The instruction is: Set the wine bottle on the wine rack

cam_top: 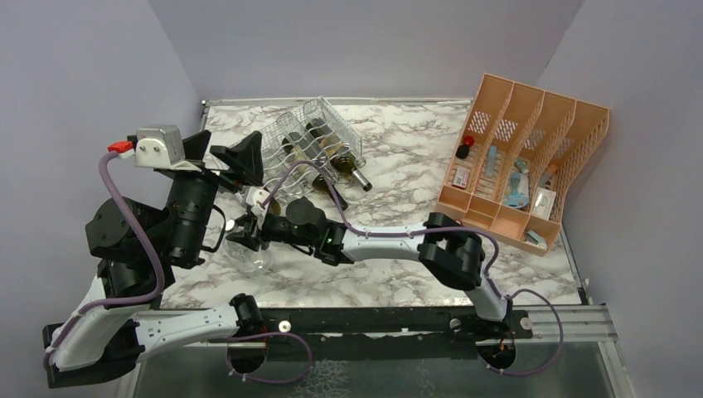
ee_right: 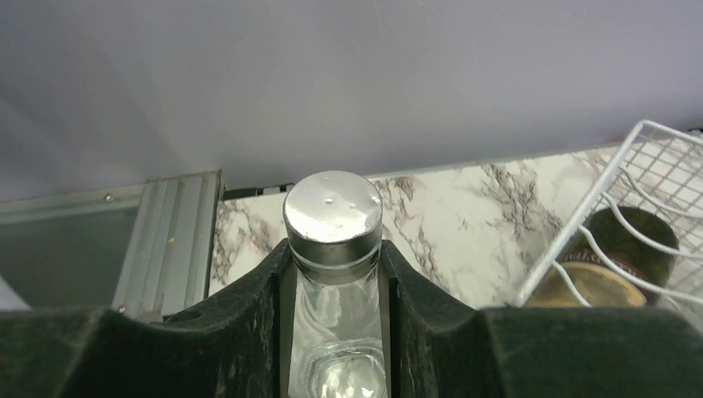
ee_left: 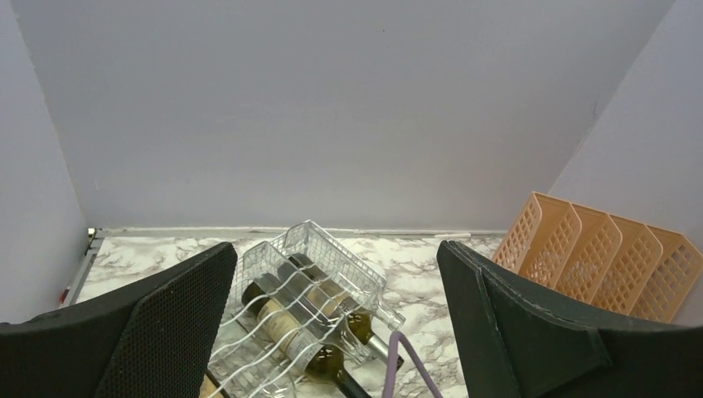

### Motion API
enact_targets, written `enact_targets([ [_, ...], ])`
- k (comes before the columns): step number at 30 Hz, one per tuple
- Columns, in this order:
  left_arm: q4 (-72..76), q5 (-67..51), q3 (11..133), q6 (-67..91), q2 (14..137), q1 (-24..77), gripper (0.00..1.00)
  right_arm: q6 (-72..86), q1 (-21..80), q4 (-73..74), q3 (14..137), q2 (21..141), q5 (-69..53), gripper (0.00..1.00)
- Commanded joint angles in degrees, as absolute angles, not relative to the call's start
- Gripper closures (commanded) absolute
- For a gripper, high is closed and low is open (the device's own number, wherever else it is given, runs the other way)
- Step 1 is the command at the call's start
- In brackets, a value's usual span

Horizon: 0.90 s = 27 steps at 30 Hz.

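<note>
The wine bottle is clear glass with a silver cap. In the right wrist view both black fingers press on its neck just below the cap, so my right gripper is shut on it. From above, the wine bottle hangs left of centre above the marble table, with the right gripper holding it from the side. The wine rack, a silvery-white wire frame, sits tilted at the back and holds dark bottles. My left gripper hangs open and holds nothing, just left of the wine rack.
An orange slotted file organizer with small items stands at the right back; the left wrist view shows the organizer at its right edge. A purple cable arcs in front of the rack. Walls close the table on the left, back and right.
</note>
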State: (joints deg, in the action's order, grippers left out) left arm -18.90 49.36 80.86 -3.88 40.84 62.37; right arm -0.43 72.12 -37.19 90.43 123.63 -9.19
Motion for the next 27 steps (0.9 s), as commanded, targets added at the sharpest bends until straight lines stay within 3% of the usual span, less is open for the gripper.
enact_targets([
  [1, -17.5, 49.4, 79.9, -3.5, 40.8, 62.5, 0.01, -0.6, 72.7, -45.2, 86.1, 112.6, -9.6, 0.99],
  [15, -16.0, 50.8, 75.6, -3.7, 41.3, 62.5, 0.01, -1.6, 72.7, -35.4, 67.7, 95.8, -5.6, 0.97],
  [24, -14.9, 51.2, 75.0, -4.5, 41.5, 62.5, 0.01, 1.5, 72.7, -28.5, 67.2, 96.5, -3.8, 0.51],
  [27, -14.8, 51.4, 75.0, -4.7, 41.7, 62.5, 0.01, 1.5, 72.7, -28.1, 68.7, 97.8, -3.9, 0.45],
])
